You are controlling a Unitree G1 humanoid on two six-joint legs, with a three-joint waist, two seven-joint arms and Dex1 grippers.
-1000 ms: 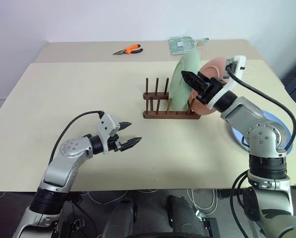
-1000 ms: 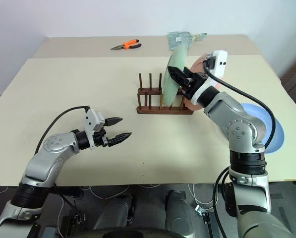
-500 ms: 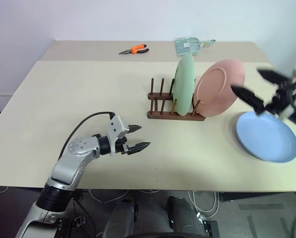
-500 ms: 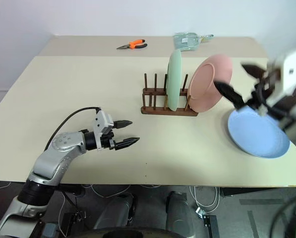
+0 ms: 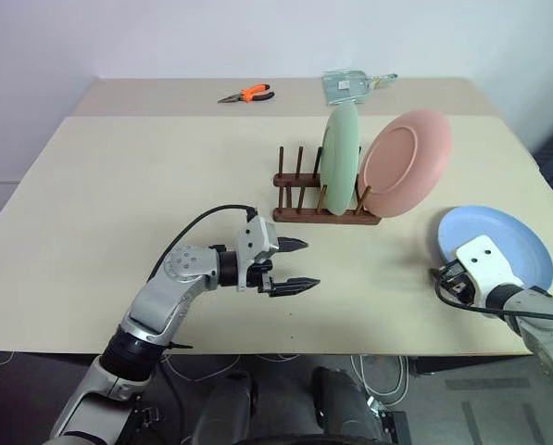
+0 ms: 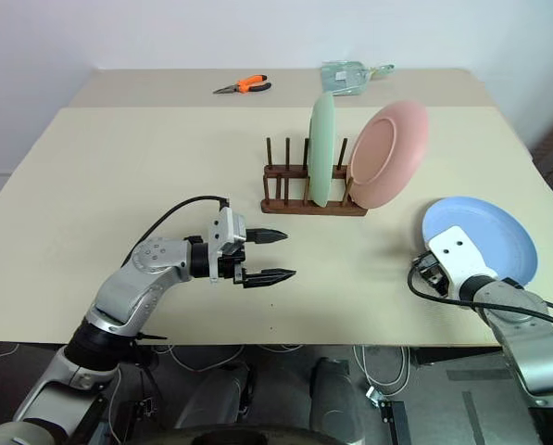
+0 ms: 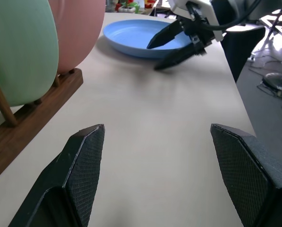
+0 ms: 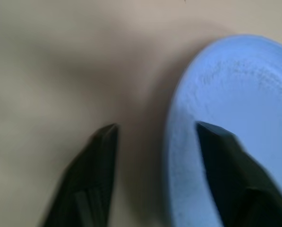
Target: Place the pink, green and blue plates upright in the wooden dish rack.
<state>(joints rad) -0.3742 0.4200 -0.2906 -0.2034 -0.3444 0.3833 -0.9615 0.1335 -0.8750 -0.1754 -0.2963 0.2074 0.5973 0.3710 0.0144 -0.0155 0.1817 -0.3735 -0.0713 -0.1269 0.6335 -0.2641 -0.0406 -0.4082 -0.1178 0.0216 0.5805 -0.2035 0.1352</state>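
Two plates stand in the wooden dish rack [image 5: 324,209]: green plate [image 5: 339,158] and pink plate [image 5: 407,163]. The blue plate [image 5: 498,243] lies flat. The right gripper [image 7: 177,43], fingers apart, straddles its near rim; next it must pinch and lift. The left gripper [image 5: 293,265] hangs spread and empty.

I'm seeing my right gripper [image 8: 155,156] coming away from the green plate, which it was against a second ago, and dropping down to the near rim of the blue plate [image 5: 503,243]; its fingers are now straddling that edge, one over the plate and one over the table [image 5: 119,185]. The green plate is now standing free in the wooden dish rack [image 5: 324,211]. My left gripper [image 5: 295,265] is drifting rightward across the table, jaws spread as before.
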